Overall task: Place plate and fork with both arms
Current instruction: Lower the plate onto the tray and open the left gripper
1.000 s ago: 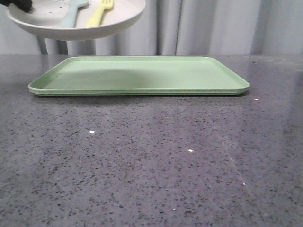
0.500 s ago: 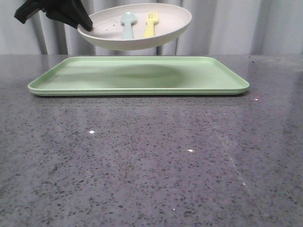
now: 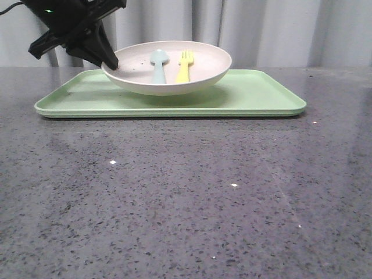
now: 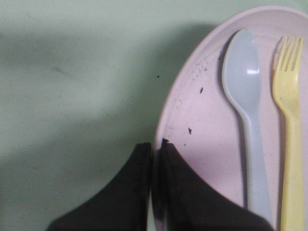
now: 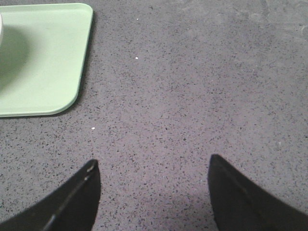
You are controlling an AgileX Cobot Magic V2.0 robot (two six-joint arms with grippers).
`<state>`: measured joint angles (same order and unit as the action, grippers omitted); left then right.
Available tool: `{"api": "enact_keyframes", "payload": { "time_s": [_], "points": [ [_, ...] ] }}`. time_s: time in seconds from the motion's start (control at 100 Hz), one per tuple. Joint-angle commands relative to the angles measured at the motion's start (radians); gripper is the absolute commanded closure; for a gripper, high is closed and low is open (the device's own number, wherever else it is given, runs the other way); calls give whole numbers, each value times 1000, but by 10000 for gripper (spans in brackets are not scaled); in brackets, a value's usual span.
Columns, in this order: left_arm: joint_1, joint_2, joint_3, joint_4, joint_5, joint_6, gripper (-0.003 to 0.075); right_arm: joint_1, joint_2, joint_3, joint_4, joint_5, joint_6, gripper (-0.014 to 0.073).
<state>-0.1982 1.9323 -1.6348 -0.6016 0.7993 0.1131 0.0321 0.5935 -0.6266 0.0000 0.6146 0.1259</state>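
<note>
Since a moment ago we note the speckled cream-white round plate (image 3: 167, 68) has descended onto the flat light green tray (image 3: 261, 96) toward the counter's far-left corner, yellow plastic fork (image 3: 184, 65) inside. Left gripper (image 4: 155, 149) clenches its rim; release follows, then the spread, empty right gripper (image 5: 153, 168) takes the fork.

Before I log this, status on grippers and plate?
Left gripper shut on plate rim. Right gripper open, over bare table. Plate low over tray, fork inside.

Soft even light, glints on table (image 3: 232, 192) (left wrist view blurred)
</note>
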Motion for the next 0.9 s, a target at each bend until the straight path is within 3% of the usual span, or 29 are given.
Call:
{"api": "enact_keyframes", "payload": {
  "time_s": [0.0, 0.89],
  "points": [
    [-7, -57, -39, -18, -47, -14, 741, -4, 16, -37, 0, -76, -4, 105],
    [-7, -37, -27, 17, -67, -15, 740, -4, 19, -37, 0, -76, -4, 105]
  ]
}}
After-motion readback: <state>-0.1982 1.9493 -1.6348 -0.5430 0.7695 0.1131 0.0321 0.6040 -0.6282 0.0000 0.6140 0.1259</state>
